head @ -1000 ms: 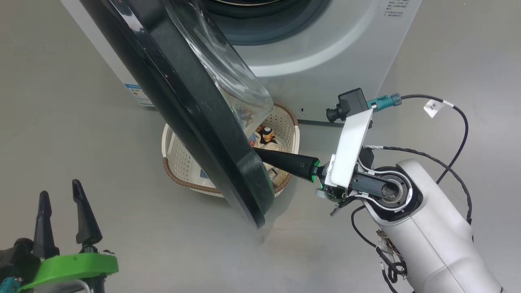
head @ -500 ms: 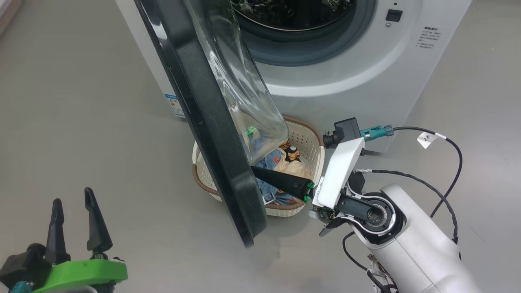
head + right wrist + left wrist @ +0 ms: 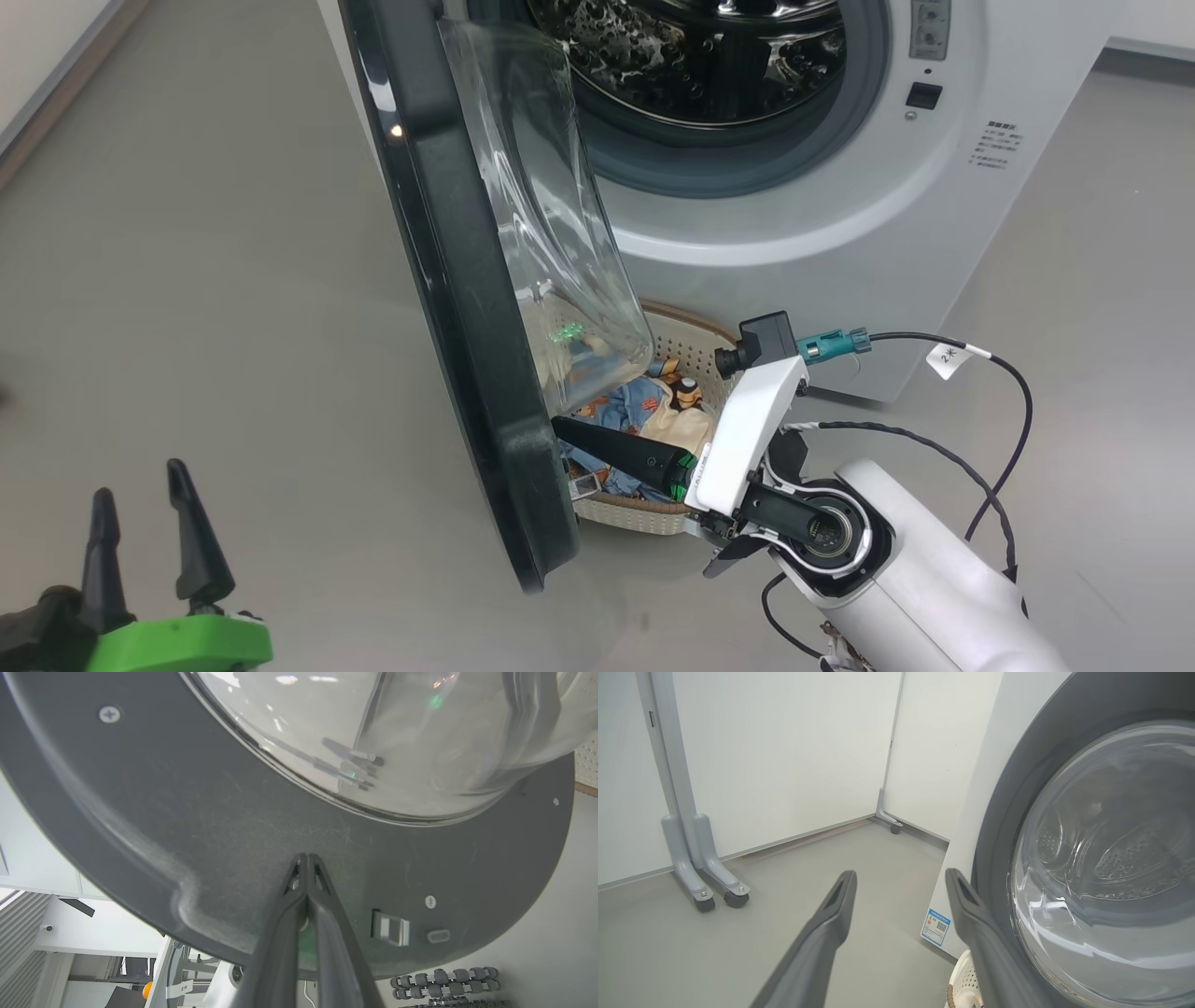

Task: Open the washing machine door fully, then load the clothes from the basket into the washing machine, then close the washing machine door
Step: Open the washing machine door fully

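Right wrist view: the right gripper (image 3: 307, 857), fingers pressed together, is set against the washing machine door (image 3: 187, 826). The left gripper (image 3: 138, 481) is held spread.

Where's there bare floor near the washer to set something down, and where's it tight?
Free: the wide grey floor left of the washing machine door, up to the left gripper; also floor right of the washing machine. Crowded: between door and machine front, where the basket, the clothes and the shut right gripper sit.

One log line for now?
door: open | right gripper: shut, tips against door's inside | left gripper: open, empty | clothes: in basket
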{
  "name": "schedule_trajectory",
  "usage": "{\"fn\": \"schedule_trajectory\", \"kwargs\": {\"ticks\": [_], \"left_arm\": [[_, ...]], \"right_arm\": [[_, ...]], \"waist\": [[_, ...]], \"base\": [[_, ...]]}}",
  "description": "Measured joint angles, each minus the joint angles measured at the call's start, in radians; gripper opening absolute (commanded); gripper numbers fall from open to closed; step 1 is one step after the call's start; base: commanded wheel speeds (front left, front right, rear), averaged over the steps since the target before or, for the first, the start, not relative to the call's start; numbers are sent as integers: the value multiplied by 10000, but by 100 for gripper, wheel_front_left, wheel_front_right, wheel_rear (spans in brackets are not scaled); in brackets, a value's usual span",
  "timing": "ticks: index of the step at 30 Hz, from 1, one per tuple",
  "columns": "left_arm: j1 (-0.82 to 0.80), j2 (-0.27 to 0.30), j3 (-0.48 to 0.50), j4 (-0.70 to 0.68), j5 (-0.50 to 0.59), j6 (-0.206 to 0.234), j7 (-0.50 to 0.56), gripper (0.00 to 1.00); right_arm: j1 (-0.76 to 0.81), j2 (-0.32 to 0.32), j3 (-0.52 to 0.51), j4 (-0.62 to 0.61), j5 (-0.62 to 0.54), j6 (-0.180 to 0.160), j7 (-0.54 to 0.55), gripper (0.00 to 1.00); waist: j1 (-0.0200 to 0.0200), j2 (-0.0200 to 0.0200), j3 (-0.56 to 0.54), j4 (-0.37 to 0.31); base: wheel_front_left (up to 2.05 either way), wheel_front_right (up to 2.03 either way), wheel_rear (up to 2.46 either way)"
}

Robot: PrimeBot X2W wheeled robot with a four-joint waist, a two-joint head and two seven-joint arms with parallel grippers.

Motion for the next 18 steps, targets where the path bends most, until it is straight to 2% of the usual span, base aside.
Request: {"fn": "schedule_trajectory", "kwargs": {"ticks": [7,8,9,10,11,14,18], "left_arm": [[56,0,723,-73,349,2,0,100],[89,0,876,-84,362,2,0,100],[112,-2,1030,-90,384,2,0,100],[128,0,1156,-100,430,2,0,100],[143,2,1250,-117,476,2,0,100],[159,0,1507,-157,600,2,0,100],[248,-2,1720,-148,675,-44,0,100]], "right_arm": [[0,35,151,153,-433,0,-307,0],[0,33,182,142,-522,0,-353,14],[0,27,234,125,-616,0,-355,44],[0,-33,303,84,-734,0,-389,84],[0,-115,368,17,-880,0,-445,100],[3,-560,426,-226,-1419,0,-830,100],[3,-1463,416,-497,-2805,0,-1916,100]], "waist": [[0,0,-238,-328],[0,0,-267,-404],[0,0,-296,-489],[0,0,-323,-578],[0,0,-350,-671],[0,0,-427,-978],[0,0,-541,-1420]], "base": [[0,0,0],[0,0,0],[0,0,0],[0,0,0],[0,0,0],[0,0,0],[0,0,0]]}}
